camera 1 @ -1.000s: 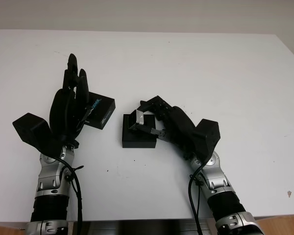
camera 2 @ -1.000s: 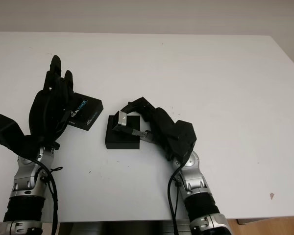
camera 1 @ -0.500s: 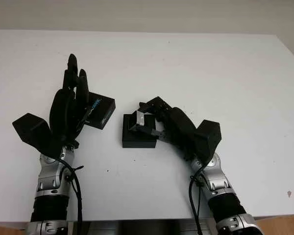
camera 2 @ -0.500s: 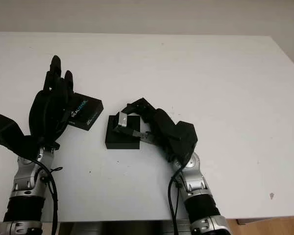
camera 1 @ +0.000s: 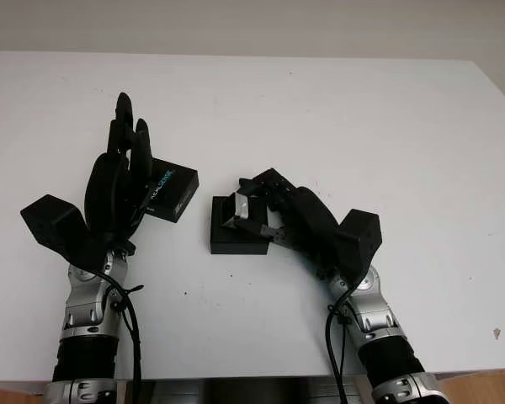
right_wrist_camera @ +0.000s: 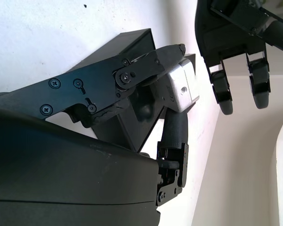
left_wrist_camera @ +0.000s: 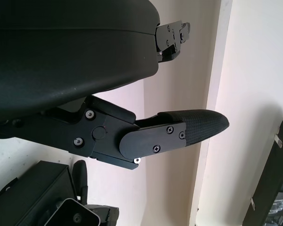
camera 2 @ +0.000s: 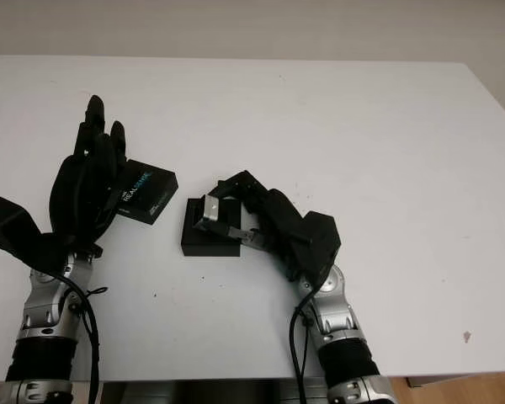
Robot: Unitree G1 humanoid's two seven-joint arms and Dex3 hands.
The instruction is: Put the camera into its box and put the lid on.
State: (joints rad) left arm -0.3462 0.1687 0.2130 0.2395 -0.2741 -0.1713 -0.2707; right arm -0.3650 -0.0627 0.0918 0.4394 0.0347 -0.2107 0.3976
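A small silver camera is held in my right hand, whose fingers are curled around it just over the open black box near the table's middle. In the right wrist view the camera sits between the fingertips above the box. The black lid with blue lettering lies left of the box. My left hand is open, upright beside the lid's left edge.
The white table stretches wide to the right and far side. Its front edge runs just below both forearms.
My right hand has kept the camera over the box. The left hand and the lid have not moved.
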